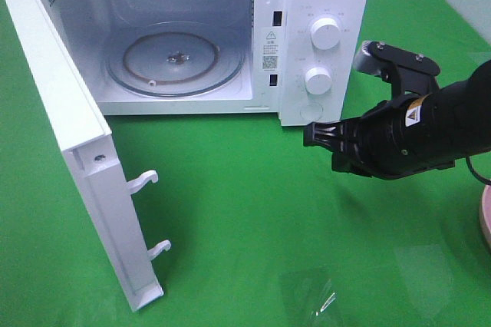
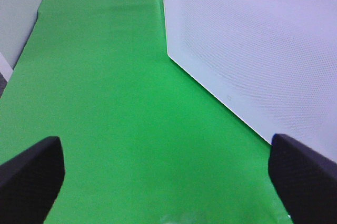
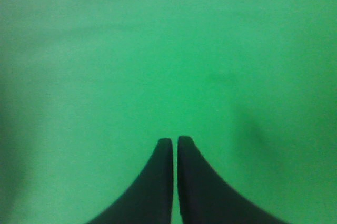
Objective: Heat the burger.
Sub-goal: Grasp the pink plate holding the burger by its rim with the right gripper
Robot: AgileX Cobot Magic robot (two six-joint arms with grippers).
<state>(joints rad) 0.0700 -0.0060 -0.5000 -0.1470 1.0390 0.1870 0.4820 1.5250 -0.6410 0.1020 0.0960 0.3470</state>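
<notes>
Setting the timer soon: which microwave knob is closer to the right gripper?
The lower knob: the right gripper shows just beneath it in the high view; the upper knob sits higher.

Pink bowl [image 1: 486, 221] mostly beyond the frame edge; microwave sticker [image 1: 271, 49] print too small to read.

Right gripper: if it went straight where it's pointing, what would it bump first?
Most likely the green cloth: the shut right gripper points left, and its wrist view shows mostly cloth ahead. If it travels level, the open microwave door could come first; depth is unclear.
</notes>
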